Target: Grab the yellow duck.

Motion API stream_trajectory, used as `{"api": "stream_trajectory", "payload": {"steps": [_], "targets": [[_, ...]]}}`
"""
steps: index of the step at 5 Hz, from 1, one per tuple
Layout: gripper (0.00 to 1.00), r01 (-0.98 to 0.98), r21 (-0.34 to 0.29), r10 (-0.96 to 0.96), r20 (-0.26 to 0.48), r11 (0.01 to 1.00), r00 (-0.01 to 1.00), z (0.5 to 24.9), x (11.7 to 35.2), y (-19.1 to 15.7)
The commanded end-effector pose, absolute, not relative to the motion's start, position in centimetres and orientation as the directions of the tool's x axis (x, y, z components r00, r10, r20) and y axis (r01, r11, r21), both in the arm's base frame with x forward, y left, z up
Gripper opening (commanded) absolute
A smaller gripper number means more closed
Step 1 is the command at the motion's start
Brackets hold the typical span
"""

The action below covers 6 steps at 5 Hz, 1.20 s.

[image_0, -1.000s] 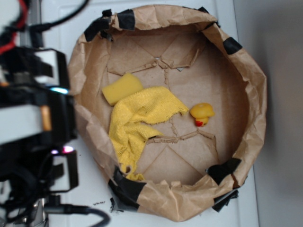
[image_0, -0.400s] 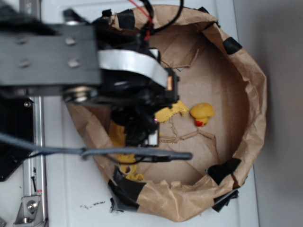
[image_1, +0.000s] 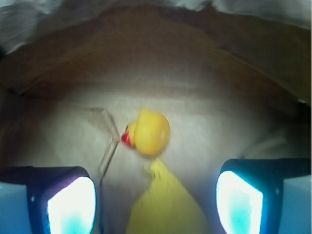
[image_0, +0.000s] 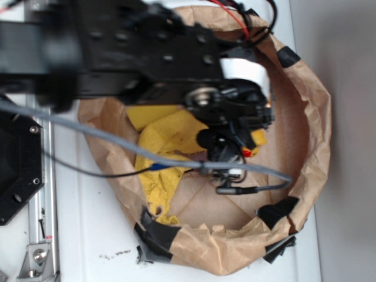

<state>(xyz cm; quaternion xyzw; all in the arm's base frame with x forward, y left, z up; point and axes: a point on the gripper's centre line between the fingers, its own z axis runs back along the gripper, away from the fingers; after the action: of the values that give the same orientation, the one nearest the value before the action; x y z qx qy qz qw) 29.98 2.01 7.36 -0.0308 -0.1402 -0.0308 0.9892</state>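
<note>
Gripper (image_1: 156, 195) spread wide, nothing between fingers (image_1: 68, 204); duck (image_1: 148, 131) just ahead, centred between them, apart, beak left; cloth (image_1: 163, 204) tip under gripper, touching duck; all inside paper basin (image_0: 317, 135).

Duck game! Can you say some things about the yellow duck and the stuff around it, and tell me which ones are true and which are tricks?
1. The yellow duck has a red beak. True.
2. The tool is squeezing the duck. False: in the wrist view the fingers are spread wide and the duck sits beyond them, untouched.
3. The duck is inside a brown paper bowl. True.
4. The yellow cloth is lying on top of the duck. False: a corner of cloth points toward the duck, but the duck is uncovered.
5. The yellow sponge is outside the bowl. False: it lies inside, next to the cloth.
</note>
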Motion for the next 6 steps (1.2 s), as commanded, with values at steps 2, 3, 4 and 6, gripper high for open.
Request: {"api": "stream_trajectory", "payload": {"steps": [2,3,4,6], "targets": [[0.0,0.224,0.039,-0.227,0.161,0.974,0.961,4.4,33.4,-1.7],[0.0,0.209,-0.008,-0.206,0.12,0.978,0.971,4.1,32.3,-1.4],[0.0,0.242,-0.003,-0.24,0.092,0.97,0.966,4.8,31.7,-1.9],[0.0,0.311,0.132,-0.325,0.108,0.941,0.939,14.5,29.3,-1.0]]}}
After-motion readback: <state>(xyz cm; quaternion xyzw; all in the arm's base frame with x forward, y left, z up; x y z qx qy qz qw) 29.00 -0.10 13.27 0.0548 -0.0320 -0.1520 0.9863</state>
